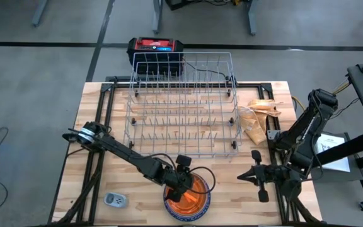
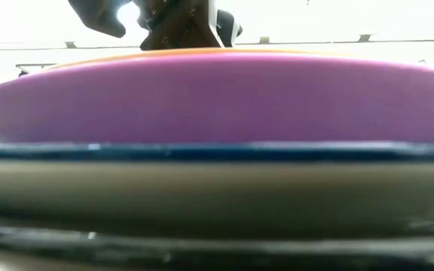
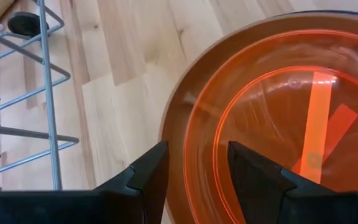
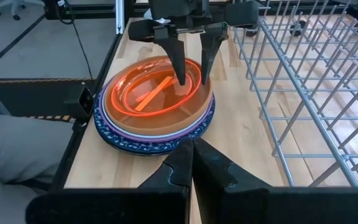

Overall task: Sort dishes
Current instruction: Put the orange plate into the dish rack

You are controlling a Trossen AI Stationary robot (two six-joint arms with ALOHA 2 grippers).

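The left gripper point(image 4: 190, 71) is reaching down at the stack of dishes near the front edge of the pale wooden plank surface point(image 1: 99, 135), its two dark fingers standing apart and straddling the rim of the translucent orange plastic dish point(image 4: 157, 93) that is lying on top; one finger is sitting inside the rim, the other just outside it. Whether the fingers are pressing on the rim is hard to tell. The right gripper point(image 1: 261, 174) is waiting over the surface to the right of the stack, its fingers together.

The large grey wire dish rack point(image 1: 181, 104) is taking up the middle of the surface, behind the stack and apart from it. The stack itself is made of round plates nested one on another: a blue speckled plate point(image 4: 129, 146) at the bottom, a purple plate point(image 4: 114, 124) above it, a brown plate point(image 4: 197, 112), then the orange dish. Two bright orange streaks inside that dish could be reflections or something lying in it; I cannot tell which. In the low view the stack is filling nearly everything, only blurred purple, blue and pale bands showing.

Behind the rack a red and black box point(image 1: 155, 47) is partly hidden by the wires. Crumpled tan paper point(image 1: 257, 120) is lying right of the rack. A small grey-white device point(image 1: 115, 200) is lying left of the stack.
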